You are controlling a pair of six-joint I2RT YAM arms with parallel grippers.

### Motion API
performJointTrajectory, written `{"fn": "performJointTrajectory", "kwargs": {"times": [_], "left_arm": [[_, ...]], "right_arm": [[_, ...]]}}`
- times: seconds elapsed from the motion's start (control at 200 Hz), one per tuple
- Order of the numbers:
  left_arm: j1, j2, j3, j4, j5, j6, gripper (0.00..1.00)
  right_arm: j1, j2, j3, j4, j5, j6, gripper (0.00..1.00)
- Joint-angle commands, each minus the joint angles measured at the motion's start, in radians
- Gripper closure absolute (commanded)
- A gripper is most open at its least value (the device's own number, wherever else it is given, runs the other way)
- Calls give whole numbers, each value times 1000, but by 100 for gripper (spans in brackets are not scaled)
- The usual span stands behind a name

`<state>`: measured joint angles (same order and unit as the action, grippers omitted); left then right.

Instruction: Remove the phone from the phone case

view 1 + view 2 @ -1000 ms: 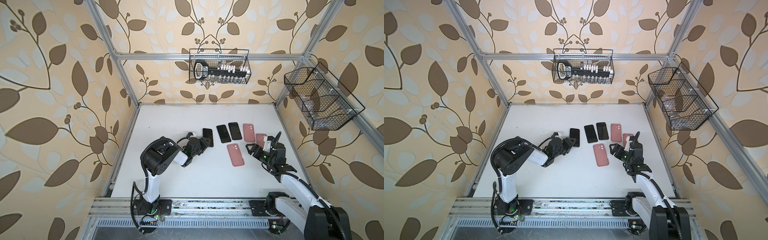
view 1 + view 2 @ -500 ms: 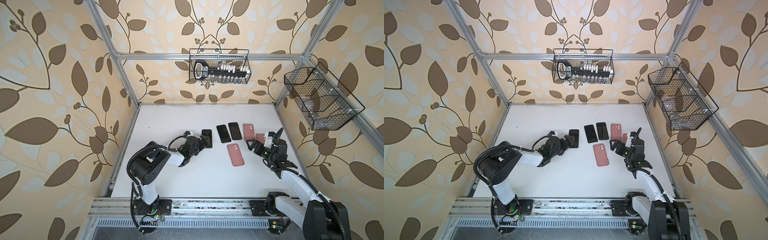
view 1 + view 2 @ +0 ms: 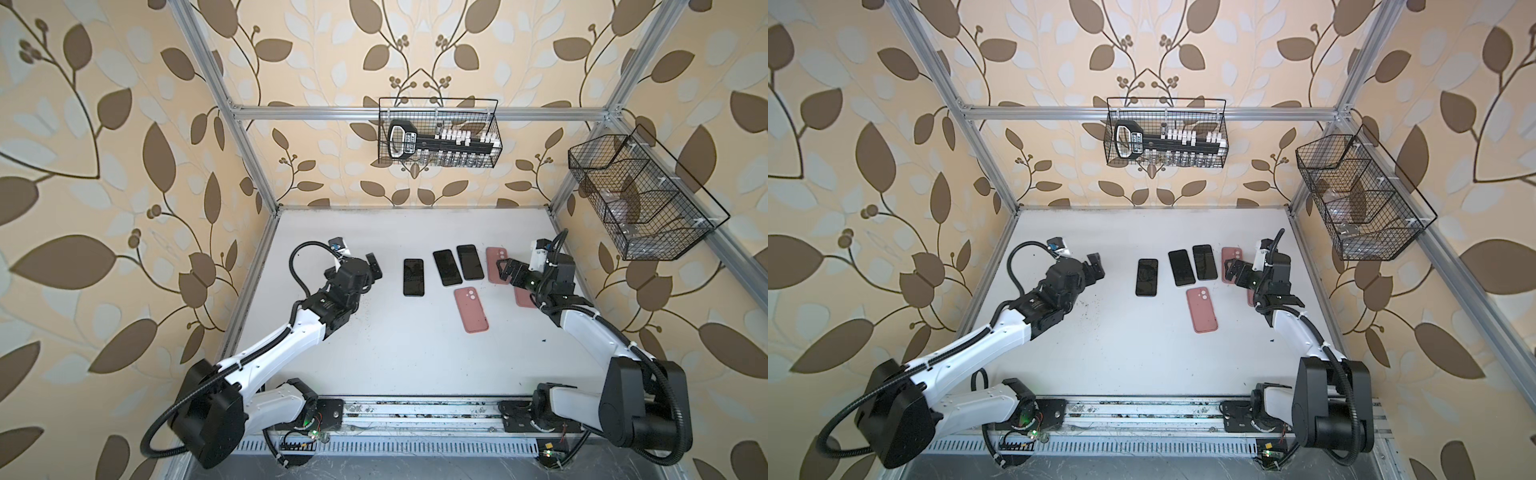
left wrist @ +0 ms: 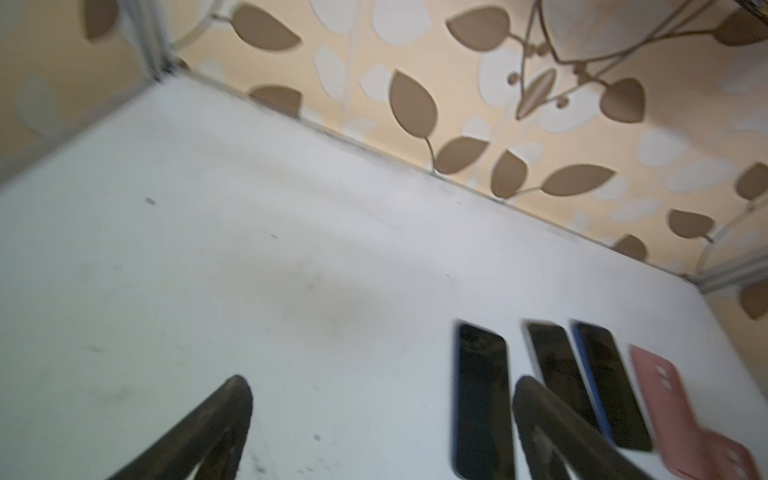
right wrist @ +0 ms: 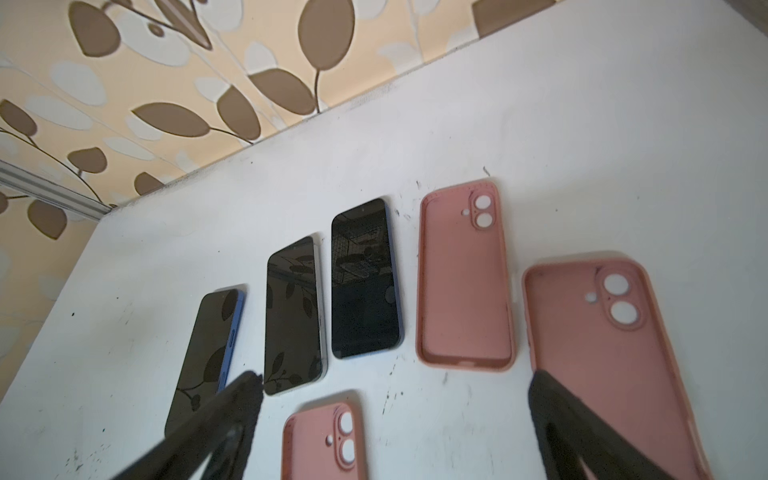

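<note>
Gaping left pincer (image 4: 382,386) hangs near leftmost phone (image 3: 413,277).

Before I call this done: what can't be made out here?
- Pink case by the right arm: mostly hidden under it in both top views.
- Left wrist view: blurred; phones smeared.
- Nearest case: cut off by right wrist view's edge.
- Side basket contents: too small, behind mesh.

We only see sliver of third pink case (image 3: 523,299) under right arm (image 3: 582,326); left wrist view smeared, phones (image 4: 482,399) there fuzzy.
</note>
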<state>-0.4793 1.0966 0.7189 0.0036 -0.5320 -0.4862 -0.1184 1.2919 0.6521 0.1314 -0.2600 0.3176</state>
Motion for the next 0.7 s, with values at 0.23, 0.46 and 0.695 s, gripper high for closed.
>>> {"fn": "performJointTrajectory", "kwargs": {"times": [0.23, 0.46, 0.695], "left_arm": [[340, -63, -353, 425, 88, 407, 1], [456, 111, -357, 570, 263, 424, 1], [554, 301, -414, 824, 387, 380, 1]], "right_arm": [[-30, 32, -134, 292, 48, -190, 0], [-17, -21, -266, 462, 123, -256, 0], [96, 28, -379, 703, 235, -307, 0]]}}
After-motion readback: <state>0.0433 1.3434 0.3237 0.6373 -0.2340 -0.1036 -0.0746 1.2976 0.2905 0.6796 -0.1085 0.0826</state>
